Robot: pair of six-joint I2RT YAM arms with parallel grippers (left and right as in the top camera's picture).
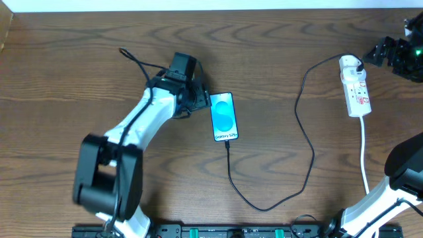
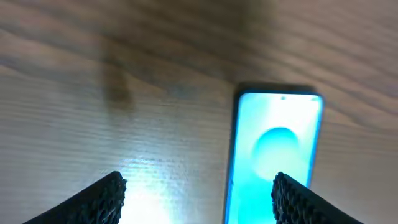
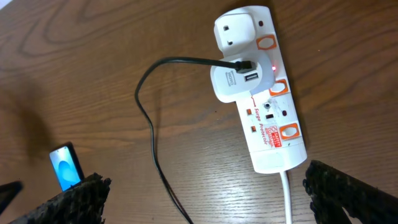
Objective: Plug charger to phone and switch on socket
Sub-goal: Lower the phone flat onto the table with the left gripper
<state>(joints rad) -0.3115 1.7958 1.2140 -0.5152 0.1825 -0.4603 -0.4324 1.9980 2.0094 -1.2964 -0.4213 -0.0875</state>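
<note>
The phone (image 1: 223,117) lies flat at the table's middle with its blue screen lit. It also shows in the left wrist view (image 2: 277,152) and the right wrist view (image 3: 65,167). The black charger cable (image 1: 305,142) runs from the phone's near edge, where its plug tip (image 1: 228,141) sits, in a loop to the white adapter (image 3: 236,78) in the socket strip (image 1: 357,89). A small red light (image 3: 274,66) glows on the strip (image 3: 273,134). My left gripper (image 1: 200,100) is open and empty just left of the phone (image 2: 199,199). My right gripper (image 1: 382,53) is open and empty beside the strip's far end (image 3: 208,202).
The strip's thick white cord (image 1: 365,155) runs toward the table's near edge, past my right arm's base (image 1: 403,178). A loose black wire (image 1: 135,61) trails behind my left wrist. The wooden table's far edge (image 1: 211,10) lies along the top.
</note>
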